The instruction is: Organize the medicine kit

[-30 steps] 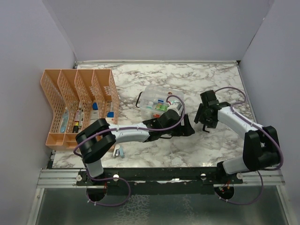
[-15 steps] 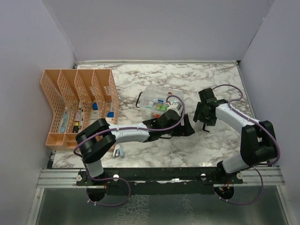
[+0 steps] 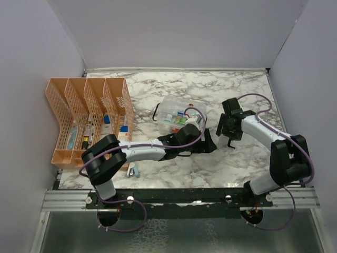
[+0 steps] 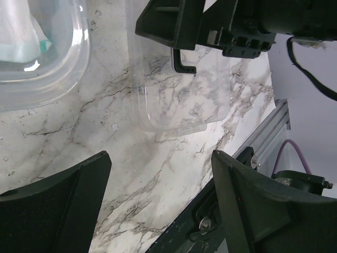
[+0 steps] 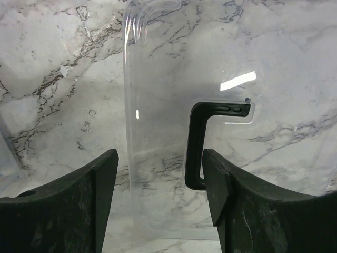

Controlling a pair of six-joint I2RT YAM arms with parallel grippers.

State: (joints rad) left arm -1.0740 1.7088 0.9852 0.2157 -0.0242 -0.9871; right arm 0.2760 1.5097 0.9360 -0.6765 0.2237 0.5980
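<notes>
The medicine kit (image 3: 178, 112) is a clear box standing open mid-table with small packets inside; a corner of it shows in the left wrist view (image 4: 37, 58). Its clear lid (image 5: 158, 105) with a black handle (image 5: 197, 147) lies flat on the marble, apart from the box, and also shows in the left wrist view (image 4: 179, 92). My right gripper (image 5: 160, 158) is open, its jaws hovering on either side of the lid's near end and handle. My left gripper (image 4: 160, 158) is open and empty, low over bare marble just short of the lid. In the top view the left gripper (image 3: 209, 141) and right gripper (image 3: 227, 132) face each other.
An orange lattice desk organizer (image 3: 89, 118) stands at the left with several small items in its slots. A small pale object (image 3: 132, 169) lies near the front edge by the left arm. The table's metal front rail (image 4: 263, 142) is some way from the left gripper.
My right gripper has hardly moved. The left arm has edged slightly left and back. Nothing was taken hold of.
</notes>
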